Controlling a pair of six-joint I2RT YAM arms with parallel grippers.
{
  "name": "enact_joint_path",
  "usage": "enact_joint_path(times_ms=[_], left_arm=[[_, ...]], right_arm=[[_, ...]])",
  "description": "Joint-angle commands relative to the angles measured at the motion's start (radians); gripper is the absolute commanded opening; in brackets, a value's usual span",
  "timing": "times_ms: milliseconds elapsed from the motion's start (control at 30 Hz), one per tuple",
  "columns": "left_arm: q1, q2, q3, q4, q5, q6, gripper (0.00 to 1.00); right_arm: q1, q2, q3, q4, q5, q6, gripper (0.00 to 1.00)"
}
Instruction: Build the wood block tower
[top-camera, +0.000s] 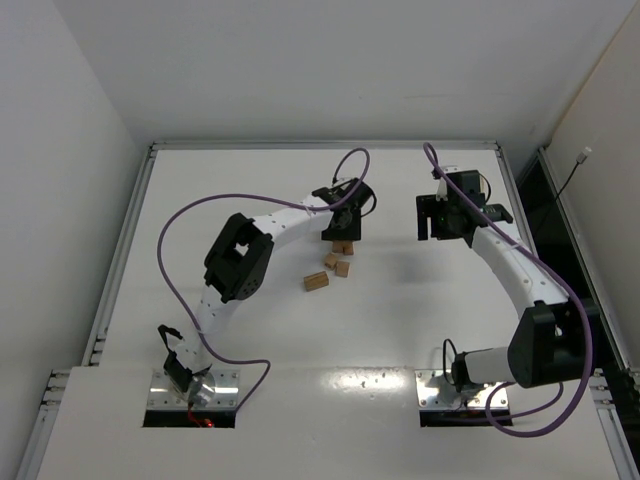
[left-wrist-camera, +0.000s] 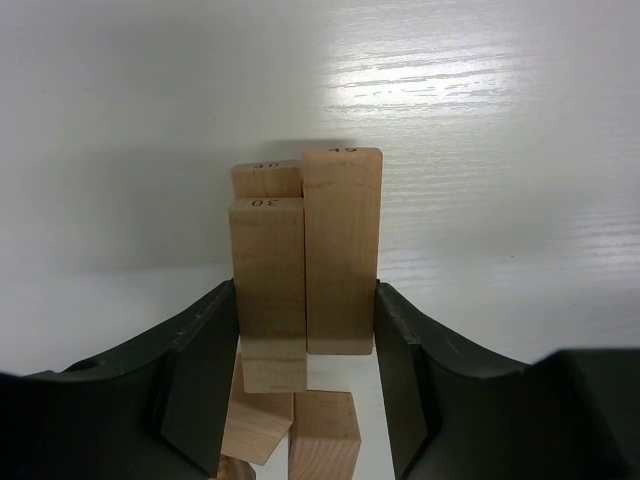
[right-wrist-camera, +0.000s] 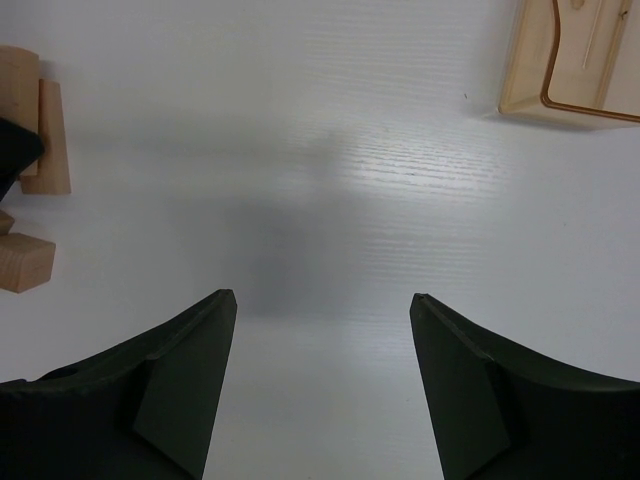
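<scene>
Clamping two wood blocks (left-wrist-camera: 340, 250) side by side mid-tabletop (top-camera: 400, 320), the left claw (left-wrist-camera: 305, 300) is closed; the right claw (right-wrist-camera: 320, 330) gapes empty. Loose blocks (top-camera: 316, 281) lie nearby, so the tower looks barely begun.
</scene>
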Motion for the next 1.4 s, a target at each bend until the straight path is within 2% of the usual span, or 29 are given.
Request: enact_joint_path(times_ms=[0, 200, 233, 267, 300, 400, 467, 500, 633, 733, 867, 1100, 1233, 1267, 1333, 1367], left_arm=[[-0.011, 0.013, 0.042, 0.012, 0.001, -0.012, 0.00], [-0.020, 0.022, 0.042, 0.012, 0.010, -0.012, 0.00], [-0.020, 0.022, 0.033, 0.012, 0.010, -0.012, 0.10], [-0.020, 0.022, 0.033, 0.012, 0.010, -0.012, 0.16], [-0.020, 0.022, 0.033, 0.012, 0.010, -0.012, 0.28], [-0.020, 0.022, 0.033, 0.021, 0.010, -0.012, 0.41], [-0.020, 0.022, 0.024, 0.021, 0.010, -0.012, 0.53], [-0.020, 0.022, 0.024, 0.021, 0.010, -0.012, 0.62], [-0.020, 0.022, 0.024, 0.021, 0.010, -0.012, 0.78], [-0.020, 0.022, 0.024, 0.021, 0.010, -0.012, 0.81], [-0.020, 0.040, 0.024, 0.021, 0.010, -0.012, 0.81], [-0.020, 0.079, 0.024, 0.030, 0.010, -0.002, 0.62], [-0.020, 0.089, 0.024, 0.030, 0.000, -0.002, 0.43], [-0.020, 0.089, 0.024, 0.030, 0.000, -0.002, 0.31], [-0.020, 0.089, 0.024, 0.030, -0.010, -0.002, 0.20], [-0.020, 0.089, 0.024, 0.030, -0.019, -0.002, 0.11]], right_arm=[[-0.002, -0.002, -0.010, 0.033, -0.017, 0.012, 0.68], [-0.002, -0.002, -0.019, 0.033, -0.026, 0.012, 0.68], [-0.002, -0.002, -0.019, 0.033, -0.026, 0.012, 0.68], [-0.002, -0.002, -0.019, 0.033, -0.026, 0.012, 0.68], [-0.002, -0.002, -0.019, 0.033, -0.026, 0.012, 0.68], [-0.002, -0.002, -0.019, 0.033, -0.037, 0.012, 0.68], [-0.011, -0.002, -0.028, 0.033, -0.037, 0.012, 0.68], [-0.011, -0.002, -0.028, 0.033, -0.046, 0.012, 0.68], [-0.011, -0.002, -0.028, 0.042, -0.046, 0.012, 0.68], [-0.011, -0.002, -0.028, 0.043, -0.046, 0.012, 0.68], [-0.021, -0.002, -0.037, 0.043, -0.055, 0.012, 0.68], [-0.039, -0.002, -0.037, 0.043, -0.055, 0.012, 0.68], [-0.048, -0.002, -0.037, 0.043, -0.055, 0.012, 0.68], [-0.048, -0.002, -0.037, 0.043, -0.055, 0.012, 0.68], [-0.048, -0.002, -0.037, 0.043, -0.055, 0.012, 0.68], [-0.048, -0.002, -0.037, 0.043, -0.055, 0.012, 0.68]])
